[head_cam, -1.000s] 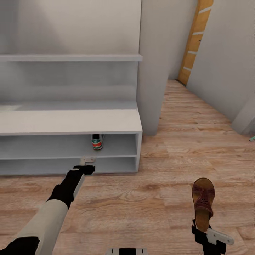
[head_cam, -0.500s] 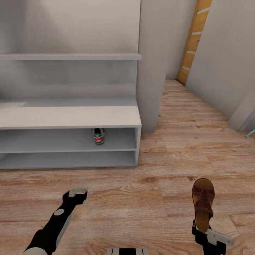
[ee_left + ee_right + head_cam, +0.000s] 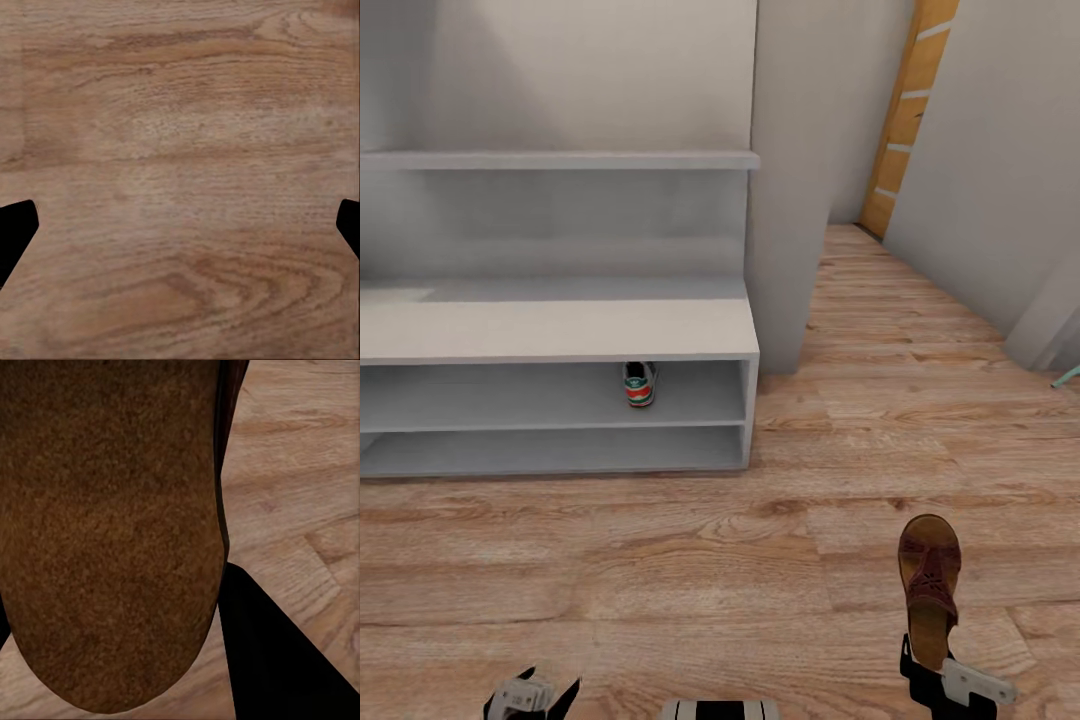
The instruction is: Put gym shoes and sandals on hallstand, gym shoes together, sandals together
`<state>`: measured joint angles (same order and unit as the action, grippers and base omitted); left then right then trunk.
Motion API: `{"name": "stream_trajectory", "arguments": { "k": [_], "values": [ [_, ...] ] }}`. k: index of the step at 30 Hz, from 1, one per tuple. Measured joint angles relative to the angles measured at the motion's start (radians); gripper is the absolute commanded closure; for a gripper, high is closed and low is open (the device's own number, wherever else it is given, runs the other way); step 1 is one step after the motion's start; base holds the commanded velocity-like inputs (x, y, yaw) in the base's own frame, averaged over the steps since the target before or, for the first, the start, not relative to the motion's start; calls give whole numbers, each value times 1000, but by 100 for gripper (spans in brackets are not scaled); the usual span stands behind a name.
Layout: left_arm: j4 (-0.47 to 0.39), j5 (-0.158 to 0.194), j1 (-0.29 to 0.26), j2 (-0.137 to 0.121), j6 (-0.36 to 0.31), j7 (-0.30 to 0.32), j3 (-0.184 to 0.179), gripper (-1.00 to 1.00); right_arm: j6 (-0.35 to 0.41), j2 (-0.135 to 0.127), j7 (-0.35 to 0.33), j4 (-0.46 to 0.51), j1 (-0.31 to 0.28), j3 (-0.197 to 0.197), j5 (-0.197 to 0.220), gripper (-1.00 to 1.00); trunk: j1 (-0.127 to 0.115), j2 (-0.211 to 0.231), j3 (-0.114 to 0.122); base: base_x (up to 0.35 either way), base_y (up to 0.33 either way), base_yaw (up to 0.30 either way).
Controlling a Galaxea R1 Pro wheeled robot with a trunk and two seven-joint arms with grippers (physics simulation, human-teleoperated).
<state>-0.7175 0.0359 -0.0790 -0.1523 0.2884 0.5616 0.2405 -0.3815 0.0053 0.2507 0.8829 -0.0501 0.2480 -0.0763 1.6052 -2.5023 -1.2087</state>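
Note:
One gym shoe [image 3: 639, 384] stands heel-out on the upper of the two low shelves of the pale grey hallstand [image 3: 560, 335]. My right gripper [image 3: 928, 657] is shut on the heel end of a brown sandal [image 3: 930, 575], held above the corridor floor [image 3: 760, 560] at the lower right. In the right wrist view the sandal's footbed [image 3: 112, 532] looms close beside a black finger [image 3: 277, 660]. My left gripper [image 3: 548, 684] sits low at the bottom left, open and empty. Its wrist view shows bare planks [image 3: 180, 150] between two widely spread fingertips [image 3: 15, 232].
A grey wall pillar [image 3: 785, 180] rises right of the hallstand. Beyond it the corridor runs back to an orange-yellow door frame [image 3: 905, 120]. A grey wall [image 3: 1000, 170] bounds the right side. Wood floor stretches in front of the rack.
My left arm has pulled back from the hallstand's shelves to the bottom of the head view, leaving the gym shoe on the shelf. The held sandal sits slightly lower.

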Motion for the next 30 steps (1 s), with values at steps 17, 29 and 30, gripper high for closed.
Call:
{"name": "stream_trajectory", "arguments": {
  "k": [17,29,30],
  "values": [
    [46,6,28,-3,7,19,24,-100,-2,9,4,-27,0,-1,3,100,0,0,0,-48,113,0],
    [46,8,28,-3,7,21,25,-100,-2,9,5,-32,0,-1,2,100,0,0,0,-143,284,0],
    [46,9,28,-3,7,21,25,-100,-2,9,5,-35,0,-1,3,100,0,0,0,-146,286,0]
  ]
}}
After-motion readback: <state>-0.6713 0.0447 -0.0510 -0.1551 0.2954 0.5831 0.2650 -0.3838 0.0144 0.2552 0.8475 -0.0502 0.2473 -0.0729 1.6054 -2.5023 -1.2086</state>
